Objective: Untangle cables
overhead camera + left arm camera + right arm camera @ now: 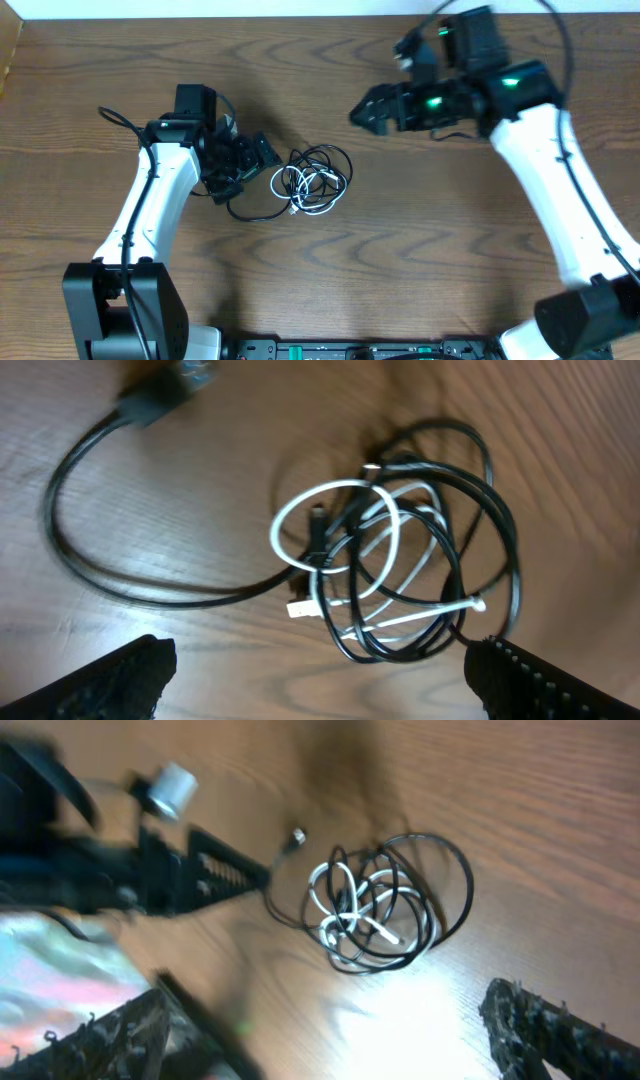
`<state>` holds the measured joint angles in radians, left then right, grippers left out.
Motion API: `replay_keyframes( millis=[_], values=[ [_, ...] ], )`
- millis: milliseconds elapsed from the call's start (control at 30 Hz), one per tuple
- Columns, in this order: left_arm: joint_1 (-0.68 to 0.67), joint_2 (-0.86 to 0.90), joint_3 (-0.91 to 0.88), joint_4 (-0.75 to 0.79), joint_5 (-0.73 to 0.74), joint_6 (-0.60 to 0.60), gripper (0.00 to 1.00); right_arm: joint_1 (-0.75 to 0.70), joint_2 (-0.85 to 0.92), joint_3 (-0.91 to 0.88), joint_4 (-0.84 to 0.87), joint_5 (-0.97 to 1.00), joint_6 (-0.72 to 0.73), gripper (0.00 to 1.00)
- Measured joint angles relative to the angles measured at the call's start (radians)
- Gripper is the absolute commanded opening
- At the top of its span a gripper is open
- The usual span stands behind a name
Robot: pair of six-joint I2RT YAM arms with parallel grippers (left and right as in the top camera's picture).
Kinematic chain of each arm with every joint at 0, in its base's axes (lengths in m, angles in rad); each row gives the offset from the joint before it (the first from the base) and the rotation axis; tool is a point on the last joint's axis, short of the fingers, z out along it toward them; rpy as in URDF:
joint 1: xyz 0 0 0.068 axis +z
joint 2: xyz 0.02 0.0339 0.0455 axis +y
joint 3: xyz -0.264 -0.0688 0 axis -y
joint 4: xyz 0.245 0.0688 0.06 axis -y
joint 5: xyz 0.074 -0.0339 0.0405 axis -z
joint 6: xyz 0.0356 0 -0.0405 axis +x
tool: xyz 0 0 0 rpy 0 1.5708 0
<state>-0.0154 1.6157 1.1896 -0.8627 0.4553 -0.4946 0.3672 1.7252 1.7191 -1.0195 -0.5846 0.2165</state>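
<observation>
**cordwrangler:** ok so where's the mess sitting right now?

**yam_fan:** The cables [317, 182] are one knotted clump lying flat on the wooden tabletop [450, 260], a bit left of centre. Nothing has hold of it.

**cordwrangler:** what's actually in the clump?

**yam_fan:** Black cables [512, 555] coiled in rough circles, with a white cable [330, 486] threaded through the middle. In the left wrist view the white one makes a clear loop on the left side of the clump, and a small white plug [300, 610] pokes out at the lower left. One black strand [170, 600] leaves the clump and curves off across the wood to a dark plug [160, 395], which is pretty blurry. In the right wrist view a little metal-tipped plug [296, 837] lies just off the clump's edge.

**cordwrangler:** and the arms?

**yam_fan:** The left fingers [262, 152] are just beside the clump on its left, spread wide and empty. In their own camera the two tips sit at the bottom corners with the clump out in front. They're not touching that loose black strand. The right fingers [362, 110] are up and to the right, well apart from the clump. They're also spread wide with nothing between them.
</observation>
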Motion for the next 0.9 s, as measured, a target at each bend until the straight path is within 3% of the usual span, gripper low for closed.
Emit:
replay_keyframes(
  millis=[167,367,467,533,600,900],
  values=[
    [0.171,0.0,0.0,-0.071,-0.047,-0.132,0.98,0.136,0.143,-0.001,0.011,0.116,-0.113,0.99],
    [0.369,0.0,0.0,-0.201,-0.124,-0.161,0.98,0.293,0.247,-0.008,0.065,0.254,-0.291,0.97],
    [0.406,0.0,0.0,-0.205,-0.15,-0.163,0.98,0.382,0.247,-0.007,0.092,0.385,-0.305,0.93],
    [0.418,0.0,0.0,-0.205,-0.169,-0.164,0.98,0.442,0.247,-0.007,0.11,0.456,-0.313,0.95],
    [0.418,0.0,0.0,-0.21,-0.18,-0.164,0.98,0.503,0.248,-0.007,0.119,0.509,-0.34,0.82],
    [0.43,0.0,0.0,-0.231,-0.219,-0.164,0.98,0.583,0.363,-0.007,0.16,0.668,-0.373,0.77]
  ],
)
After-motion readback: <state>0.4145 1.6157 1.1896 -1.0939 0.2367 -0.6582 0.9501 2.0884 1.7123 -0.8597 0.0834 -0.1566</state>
